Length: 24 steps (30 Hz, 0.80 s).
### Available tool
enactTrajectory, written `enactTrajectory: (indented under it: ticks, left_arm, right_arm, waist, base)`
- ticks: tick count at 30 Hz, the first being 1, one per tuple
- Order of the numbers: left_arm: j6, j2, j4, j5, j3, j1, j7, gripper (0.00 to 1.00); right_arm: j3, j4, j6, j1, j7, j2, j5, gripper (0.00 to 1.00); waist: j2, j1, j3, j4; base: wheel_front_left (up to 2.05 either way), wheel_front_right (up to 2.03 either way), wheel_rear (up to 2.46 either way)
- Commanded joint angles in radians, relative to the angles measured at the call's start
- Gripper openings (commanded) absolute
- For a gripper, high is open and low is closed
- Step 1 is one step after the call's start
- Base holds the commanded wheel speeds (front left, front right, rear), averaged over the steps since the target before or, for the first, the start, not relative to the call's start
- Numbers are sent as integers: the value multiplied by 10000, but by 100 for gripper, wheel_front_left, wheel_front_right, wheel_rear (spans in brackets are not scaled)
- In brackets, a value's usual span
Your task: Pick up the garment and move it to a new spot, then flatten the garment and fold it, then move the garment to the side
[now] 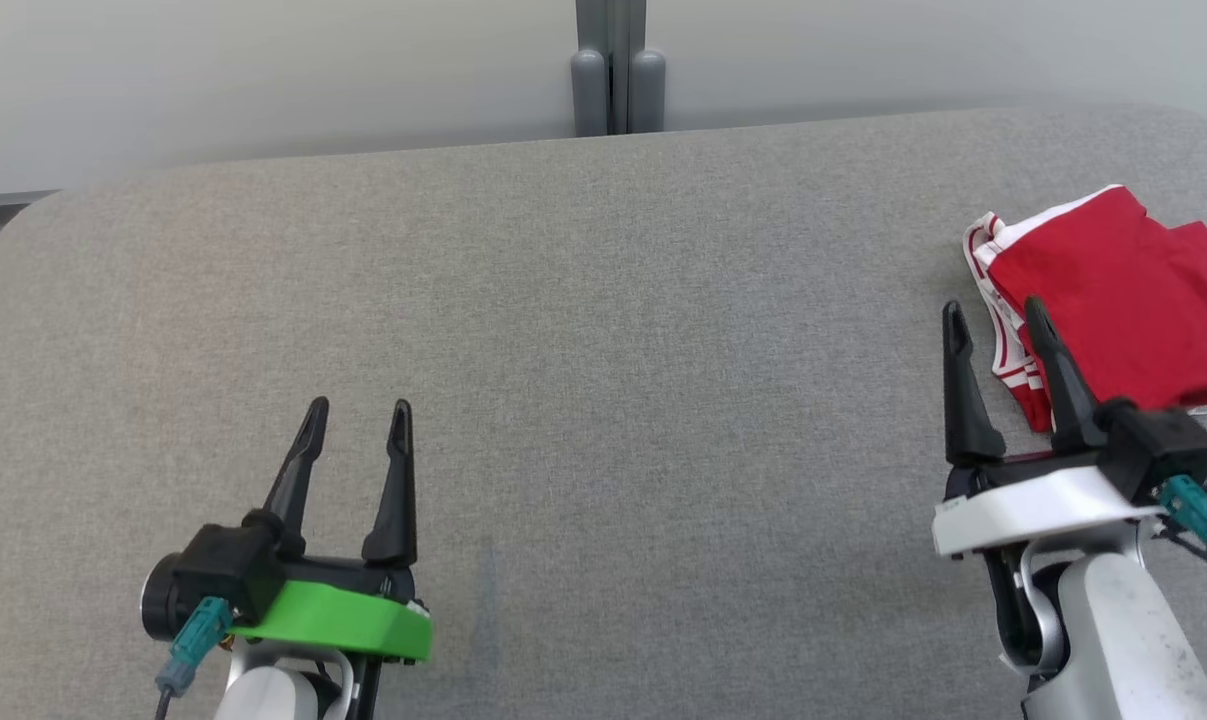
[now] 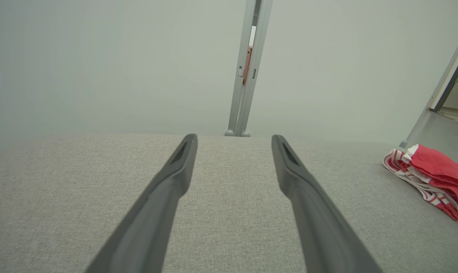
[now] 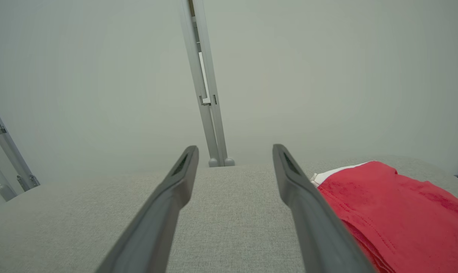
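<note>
Two grippers hover low over the grey fabric-covered table (image 1: 613, 350), and both have their long dark fingers spread wide apart with nothing between them. The left gripper (image 1: 360, 410) (the one on the green mount) holds nothing and touches nothing; bare table cloth shows in the gap between its fingers and all around them, and the garment (image 1: 1123, 300) lies well off to its right, near the table's right edge. The right gripper (image 1: 994, 310) is just as open and just as empty, and the garment sits just beside it, on its right and a little ahead of its fingertips. From the head view the right-hand finger of this gripper crosses in front of the garment's red-and-white striped edge, while the left-hand finger stands over bare cloth just clear of that edge. From the right wrist the red fabric runs along the outer side of that same finger and passes behind it; whether the finger actually rests on the fabric cannot be told. The garment is red with a white band, lying in folded layers rather than spread flat. Straight ahead of both grippers, past the table's far edge, a grey upright post (image 1: 618, 70) stands against a pale wall.
</note>
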Motion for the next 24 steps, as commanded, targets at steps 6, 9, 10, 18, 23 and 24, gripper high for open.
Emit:
enactTrajectory:
  ticks: [6,9,10,18,23,24]
  left_arm:
    - [75,14,37,-202,140,346,1,100]
    - [74,13,7,-157,193,423,1,100]
    - [82,13,-5,-118,197,437,1,100]
    - [95,13,-268,290,58,467,1,100]
    - [237,13,-427,334,77,537,1,100]
    - [185,13,-452,191,57,539,1,100]
  right_arm:
    - [65,-340,-1,807,-20,131,-243,100]
    - [102,-411,-1,864,-20,129,-99,100]
    - [114,-422,-2,889,-20,133,-94,100]
    - [72,-491,-1,840,-21,136,-74,100]
    - [80,-452,-1,791,-21,137,-40,100]
    - [95,-429,-1,798,-21,137,-49,100]
  waist:
    - [0,1,-176,51]
    - [0,1,-190,42]
    - [0,1,-198,38]
    - [0,1,-239,7]
    - [0,1,-225,-21]
    - [0,1,-224,-26]
  base:
    - [0,0,0]
    - [0,0,0]
    - [0,0,0]
    - [0,0,0]
    - [0,0,0]
    - [0,0,0]
